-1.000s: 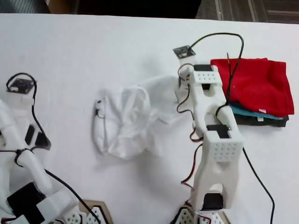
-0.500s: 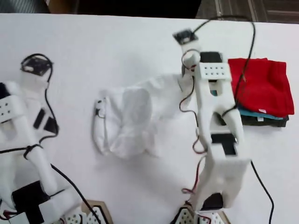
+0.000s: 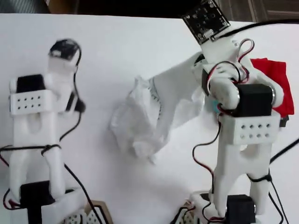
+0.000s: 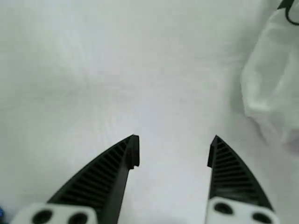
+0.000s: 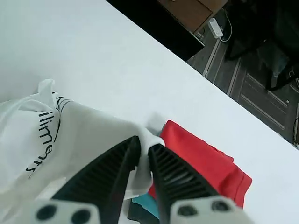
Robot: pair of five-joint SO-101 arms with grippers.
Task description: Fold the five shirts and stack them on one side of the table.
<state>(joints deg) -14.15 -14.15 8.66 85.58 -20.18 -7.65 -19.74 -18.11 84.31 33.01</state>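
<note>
- Right wrist view: the right gripper [image 5: 144,144] has its fingers pinched narrow on an edge of the white shirt [image 5: 70,126]. The cloth fills the slit between the fingers and hangs away from them in a loose, printed bunch.
- Just beyond those fingertips lies the stack. The red shirt [image 5: 201,158] is on top and a teal shirt [image 5: 142,201] peeks out under it, close beneath the fingers.
- Left wrist view: the left gripper [image 4: 175,149] is spread wide and holds nothing. Bare table [image 4: 117,70] lies between its fingers, and the white shirt [image 4: 275,79] sits off to one side, past one fingertip and apart from it.
- Step in hand, as I judge it: the last loose shirt is being lifted by one edge to lay it flat for folding, and no fold is made yet.
- The next move likely calls for the open fingers to close on an opposite edge, so the two grips can stretch the cloth out flat.
- High view gives what neither wrist view does. It takes in the whole white shirt [image 3: 149,112], crumpled between the two arms, with one end drawn up toward the pinching fingers.
- Only the wrist views show how each pair of fingers stands.
</note>
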